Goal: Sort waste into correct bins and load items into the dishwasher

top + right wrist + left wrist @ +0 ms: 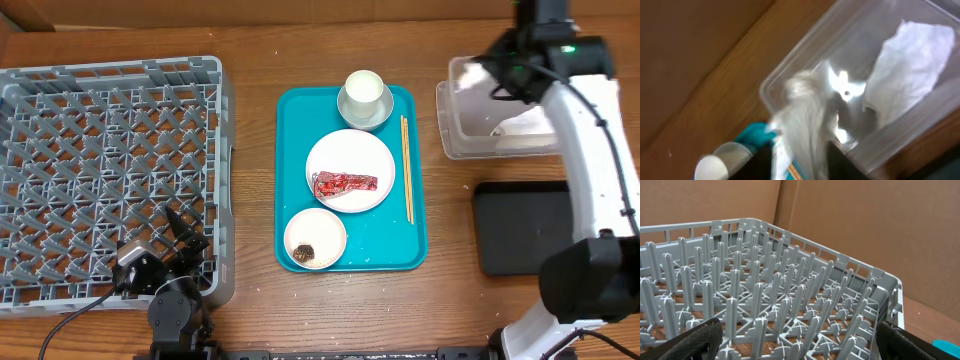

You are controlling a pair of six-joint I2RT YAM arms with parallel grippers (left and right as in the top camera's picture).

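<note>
The right pincer [500,72] is held over the clear tub [452,135], where the white napkin [910,65] is seen lying, presumably as sorted paper waste. Its jaws are too blurred to be judged, while the left pincer [800,342] is held spread above the grey rack [790,280], and the red wrapper [345,183] is seen unsorted on the plate [350,150].

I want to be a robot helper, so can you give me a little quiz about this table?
1. True or false: the red wrapper lies on the plate.
2. Where is the white napkin? A) grey rack B) clear tub C) black tray
3. Fill in: the brown scrap sits in a small ____.

Key: 1 true; 2 B; 3 bowl.
</note>
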